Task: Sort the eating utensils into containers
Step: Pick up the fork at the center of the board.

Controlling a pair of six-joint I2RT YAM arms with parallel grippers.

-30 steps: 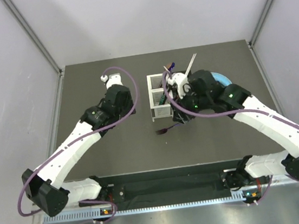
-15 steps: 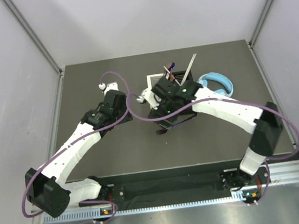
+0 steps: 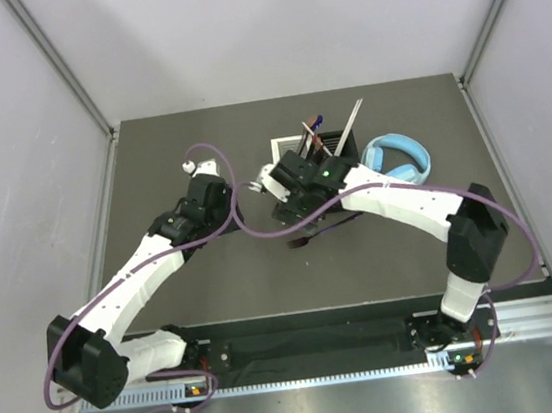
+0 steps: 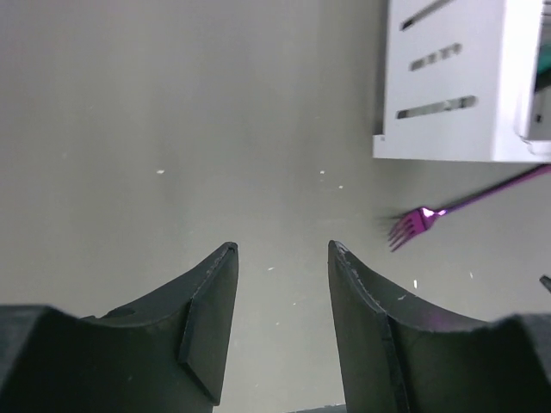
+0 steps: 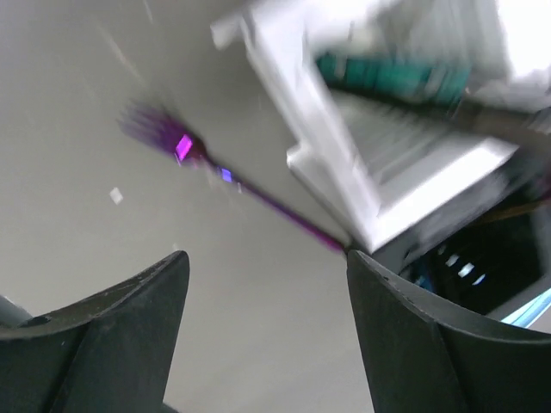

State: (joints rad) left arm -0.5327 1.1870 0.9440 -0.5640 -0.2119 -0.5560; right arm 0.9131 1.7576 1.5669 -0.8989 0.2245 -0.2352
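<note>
Pale grey walls [image 3: 264, 27] and metal corner posts [image 3: 59, 67] close in a dark matte counter [image 3: 183, 268], faintly speckled with white flecks. Light-blue headphones [image 3: 399, 159] lie toward its right. The white caddy [image 4: 456, 77] stands mid-counter, with a green-handled knife [image 5: 387, 77] apparently inside it, though that view is blurred. A purple fork [image 4: 413, 225] lies flat just beside the caddy. The left fingers [image 4: 211, 327] are spread over bare counter and hold nothing. The right fingers [image 5: 112, 335] gape wide, also empty.
</note>
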